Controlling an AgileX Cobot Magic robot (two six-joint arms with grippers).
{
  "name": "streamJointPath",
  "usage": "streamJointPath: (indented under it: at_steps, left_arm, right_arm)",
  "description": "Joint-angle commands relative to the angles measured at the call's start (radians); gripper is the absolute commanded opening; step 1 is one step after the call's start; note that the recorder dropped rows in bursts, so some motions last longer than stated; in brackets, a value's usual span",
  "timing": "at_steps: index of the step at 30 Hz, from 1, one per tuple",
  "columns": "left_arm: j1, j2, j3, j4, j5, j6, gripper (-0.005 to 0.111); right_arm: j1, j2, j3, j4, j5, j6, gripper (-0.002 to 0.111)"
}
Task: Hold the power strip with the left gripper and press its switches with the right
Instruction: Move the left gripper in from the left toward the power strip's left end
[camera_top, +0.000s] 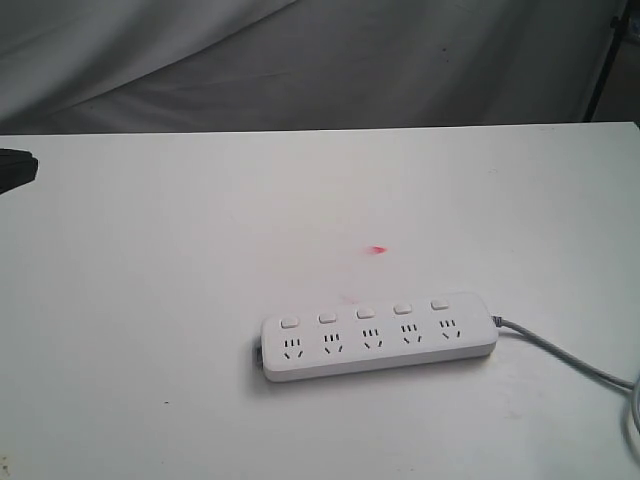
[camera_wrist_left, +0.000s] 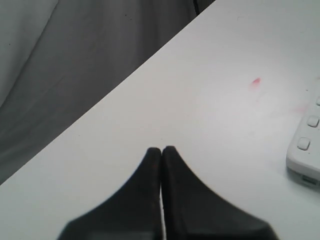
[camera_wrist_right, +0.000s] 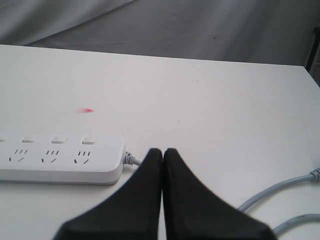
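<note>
1. Left tool (camera_wrist_left: 161, 150): pressed together, empty, near the counter's (camera_top: 150, 300) far edge, well apart from the strip. Best laid on the strip's left end, clear of buttons.
2. Power strip (camera_top: 378, 345): flat, near the counter's middle, untouched.
3. Switches (camera_top: 365, 313): five, along its far side.
4. Right tool (camera_wrist_right: 163, 151): pressed together, empty, by the cord (camera_top: 560, 350) end. A closed tip probably suits pressing.

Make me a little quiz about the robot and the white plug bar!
1. True or false: the left gripper is holding the power strip.
2. How many sockets does the power strip have? A: three. B: five. C: seven.
3. Fill in: in the exterior view, the grey cord leaves the power strip at its ___ end.

Key: 1. False: it is shut on nothing, apart from the power strip. 2. B. 3. right.
</note>
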Motion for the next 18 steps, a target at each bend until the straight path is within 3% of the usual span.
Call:
streamJointPath:
  at_steps: [1,10,18]
  left_arm:
    - [0.002,0.042,0.002,-0.008,0.008,0.004,0.0]
    - [0.002,0.289,-0.101,0.194,0.154,0.004,0.0]
    - [0.0,0.516,-0.23,0.221,0.366,0.004,0.0]
  right_arm:
    - [-0.002,-0.005,0.003,-0.006,-0.004,-0.003,0.0]
    - [-0.002,-0.005,0.003,-0.006,-0.004,-0.003,0.0]
    - [-0.002,-0.005,0.003,-0.006,-0.004,-0.003,0.0]
